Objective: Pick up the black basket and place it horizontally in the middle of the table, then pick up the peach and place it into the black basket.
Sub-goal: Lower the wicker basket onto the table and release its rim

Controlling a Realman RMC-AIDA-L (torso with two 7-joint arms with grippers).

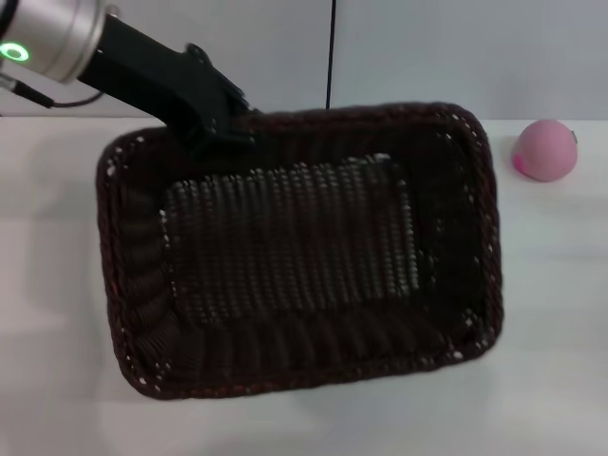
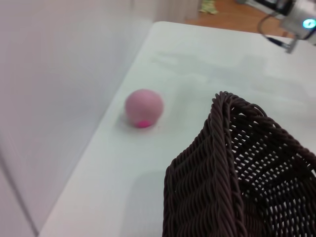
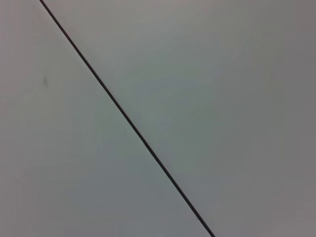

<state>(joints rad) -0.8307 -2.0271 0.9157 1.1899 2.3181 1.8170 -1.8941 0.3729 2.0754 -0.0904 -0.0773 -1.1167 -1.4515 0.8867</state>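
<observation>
The black basket [image 1: 294,252] fills the middle of the head view, lying lengthwise across the table [image 1: 556,304] and slightly skewed. It looks raised off the surface. My left gripper [image 1: 217,125] comes in from the back left and is shut on the basket's far braided rim. The left wrist view shows one corner of the basket [image 2: 232,173] close up, with a shadow on the table under it. The peach [image 1: 545,149] rests on the table beyond the basket's back right corner, apart from it; in the left wrist view the peach [image 2: 143,107] lies near the wall. My right gripper is out of view.
A pale wall runs along the table's far edge, with a thin dark seam running down it. Part of my right arm [image 2: 296,17], with a lit ring, shows beyond the table. Bare white tabletop lies left, right and in front of the basket.
</observation>
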